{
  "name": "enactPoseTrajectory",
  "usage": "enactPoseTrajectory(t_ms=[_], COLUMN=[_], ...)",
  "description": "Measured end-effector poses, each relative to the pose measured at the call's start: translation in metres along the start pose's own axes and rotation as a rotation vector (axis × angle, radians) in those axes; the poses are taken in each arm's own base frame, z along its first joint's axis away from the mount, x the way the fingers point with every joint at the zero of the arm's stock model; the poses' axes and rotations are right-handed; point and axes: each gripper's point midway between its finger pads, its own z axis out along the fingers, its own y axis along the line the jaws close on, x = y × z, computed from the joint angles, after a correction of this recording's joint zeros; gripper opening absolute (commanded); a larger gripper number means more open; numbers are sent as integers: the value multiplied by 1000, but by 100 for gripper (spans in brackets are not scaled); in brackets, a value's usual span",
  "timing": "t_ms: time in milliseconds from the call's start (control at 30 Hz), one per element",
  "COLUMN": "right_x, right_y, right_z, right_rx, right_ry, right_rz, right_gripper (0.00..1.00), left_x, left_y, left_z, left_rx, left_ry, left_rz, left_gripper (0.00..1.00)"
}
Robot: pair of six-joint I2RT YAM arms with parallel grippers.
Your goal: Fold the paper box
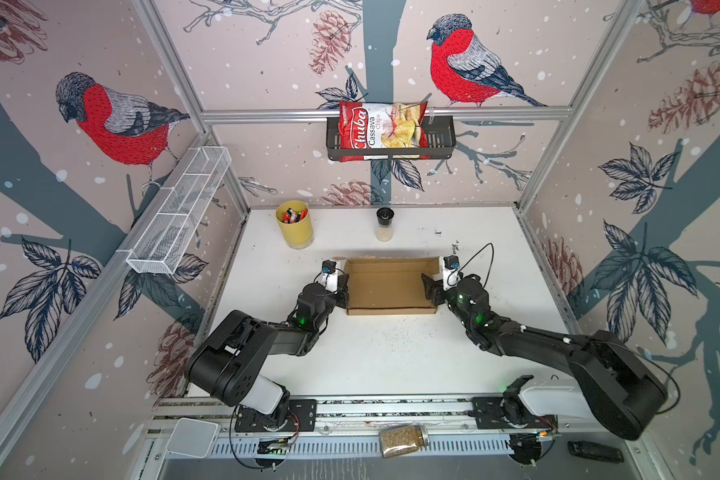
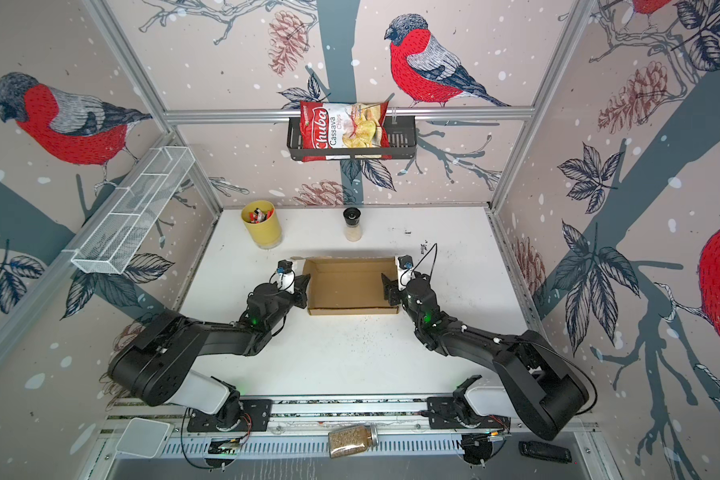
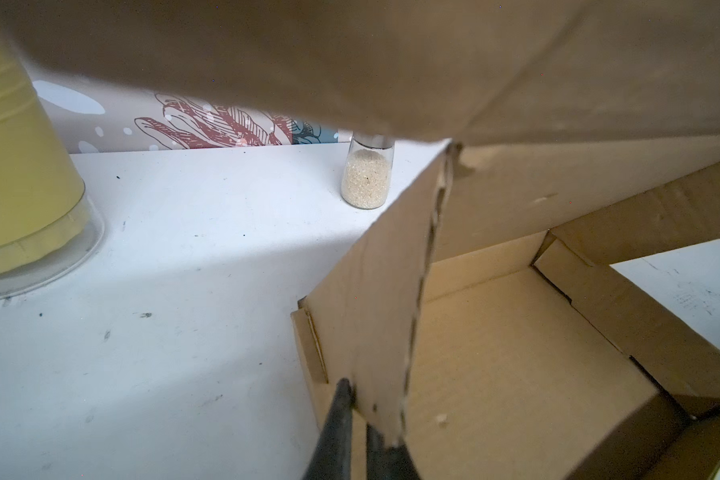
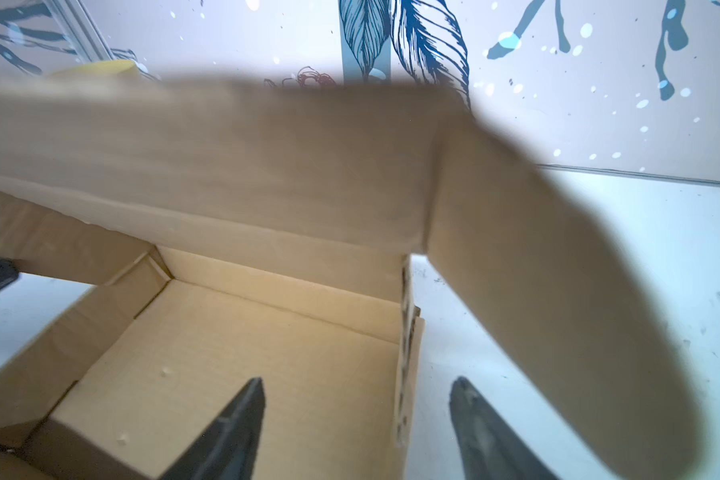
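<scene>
In both top views, two arms reached forward from the near edge with elbows bent outward and wrists turned in toward one paper box. It sat open at the middle of the white table. The left gripper met the box's left wall and the right gripper its right wall. Behind the box stood one yellow cup and one shaker.

In the left wrist view, the left gripper's fingers were clenched on the upright left side flap.

In the right wrist view, the right gripper stood released with its jaws wide, one finger inside the box and one outside its right wall.
</scene>
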Motion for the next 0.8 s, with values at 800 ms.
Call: enactPoseTrajectory(t_ms=[800], right_x=[-58], right_y=[-25], right_z=[-70], right_rx=[-61], right_ry=[-15], right_rz=[465], right_gripper=[83], left_x=[7], left_y=[5], left_z=[3], left_rx=[-42], left_ry=[15], left_rz=[40], left_gripper=[12])
